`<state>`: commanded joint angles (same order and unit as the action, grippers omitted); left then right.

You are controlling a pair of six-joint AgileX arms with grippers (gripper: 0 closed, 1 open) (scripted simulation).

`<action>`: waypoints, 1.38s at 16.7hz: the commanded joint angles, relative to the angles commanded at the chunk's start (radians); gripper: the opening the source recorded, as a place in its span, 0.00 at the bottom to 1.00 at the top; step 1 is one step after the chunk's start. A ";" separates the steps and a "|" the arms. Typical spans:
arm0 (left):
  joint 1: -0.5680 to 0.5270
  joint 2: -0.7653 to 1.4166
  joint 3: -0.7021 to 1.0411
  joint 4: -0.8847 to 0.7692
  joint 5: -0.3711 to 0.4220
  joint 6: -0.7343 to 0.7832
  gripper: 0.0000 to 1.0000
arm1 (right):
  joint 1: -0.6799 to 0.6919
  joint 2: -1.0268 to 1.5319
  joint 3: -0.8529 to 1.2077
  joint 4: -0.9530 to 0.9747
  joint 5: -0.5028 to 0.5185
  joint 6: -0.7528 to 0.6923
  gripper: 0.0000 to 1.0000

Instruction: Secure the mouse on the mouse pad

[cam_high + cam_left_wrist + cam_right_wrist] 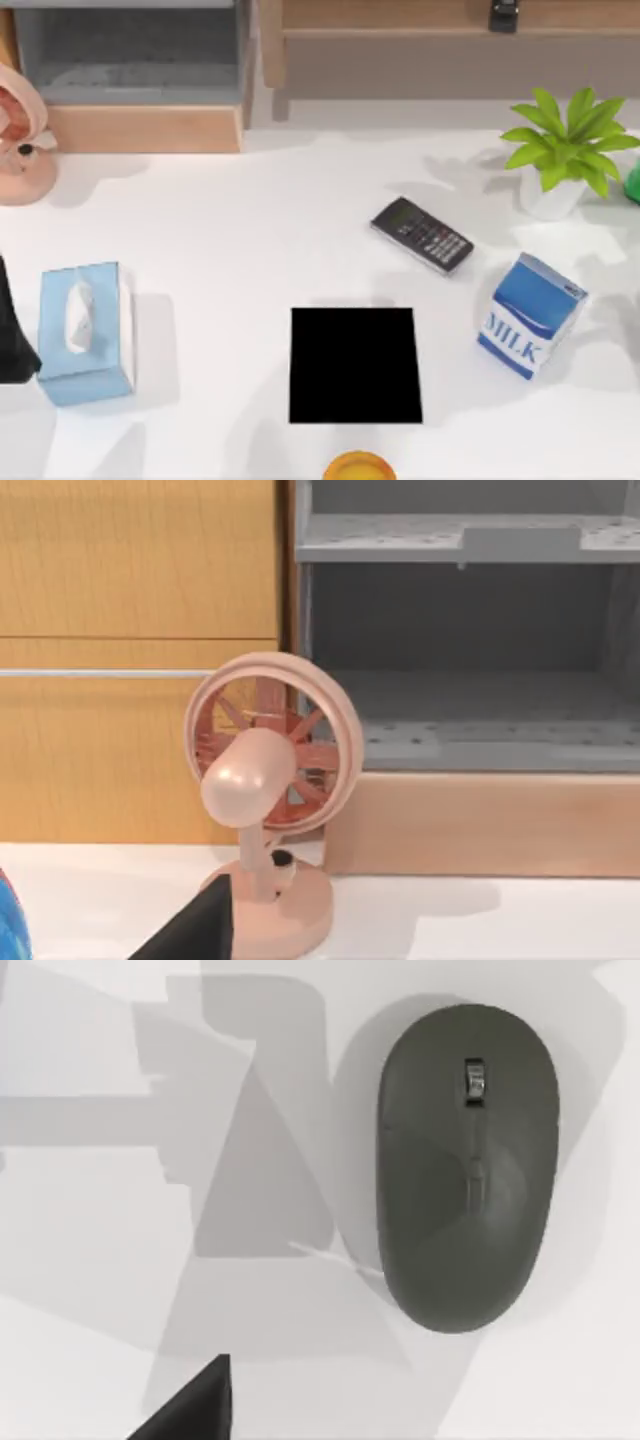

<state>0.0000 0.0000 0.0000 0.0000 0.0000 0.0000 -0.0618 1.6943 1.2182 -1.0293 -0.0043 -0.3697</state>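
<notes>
Your mouse pad (355, 365) lies flat near the table's (250, 230) near edge, about centre: a thin, matte black, nearly square sheet with nothing on it. The table top is smooth white.

The right wrist camera looks straight down on the mouse (468, 1165): a dark grey, rounded oval shell, smooth and matte, with a small scroll wheel and a fine seam down its back. It sits on bare white table, not on the pad. You cannot place it on the table from the top view.

Around the pad, in the top view: a flat black calculator (422, 234) with rows of buttons, lying at an angle beyond the pad; a blue and white milk carton (531, 315) to the right, tilted; a leafy green plant in a white pot (562, 150) at the far right; a pale blue tissue box (86, 330) at the left with a white tissue poking up; an orange round rim (359, 466) at the near edge.

The left wrist camera adds a pink desk fan (268, 780) on a round base, with wood panelling and a grey shelf unit (465, 650) behind it.

You cannot tell from any view whether either pincer stands open or closed.
</notes>
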 joint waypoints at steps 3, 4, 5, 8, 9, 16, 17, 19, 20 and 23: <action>0.000 0.000 0.000 0.000 0.000 0.000 1.00 | -0.004 0.081 0.071 -0.050 0.000 -0.019 1.00; 0.000 0.000 0.000 0.000 0.000 0.000 1.00 | -0.004 0.088 0.078 -0.054 0.000 -0.021 1.00; 0.000 0.000 0.000 0.000 0.000 0.000 1.00 | -0.004 0.088 0.078 -0.054 0.000 -0.021 1.00; 0.000 0.000 0.000 0.000 0.000 0.000 1.00 | 0.001 0.085 0.075 -0.052 0.000 -0.020 1.00; 0.000 0.000 0.000 0.000 0.000 0.000 1.00 | 0.001 0.085 0.073 -0.049 0.000 -0.020 1.00; 0.000 0.000 0.000 0.000 0.000 0.000 1.00 | -0.009 0.120 -0.139 0.195 0.000 -0.027 1.00; 0.000 0.000 0.000 0.000 0.000 0.000 1.00 | -0.008 0.142 -0.158 0.235 0.000 -0.026 1.00; 0.000 0.000 0.000 0.000 0.000 0.000 1.00 | -0.004 0.195 -0.168 0.294 0.001 -0.021 1.00; 0.000 0.000 0.000 0.000 0.000 0.000 1.00 | -0.002 0.218 -0.163 0.312 0.001 -0.018 1.00; 0.000 0.000 0.000 0.000 0.000 0.000 1.00 | 0.000 0.251 -0.143 0.330 0.001 -0.015 1.00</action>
<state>0.0000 0.0000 0.0000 0.0000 0.0000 0.0000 -0.0619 1.9456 1.0751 -0.6992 -0.0035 -0.3844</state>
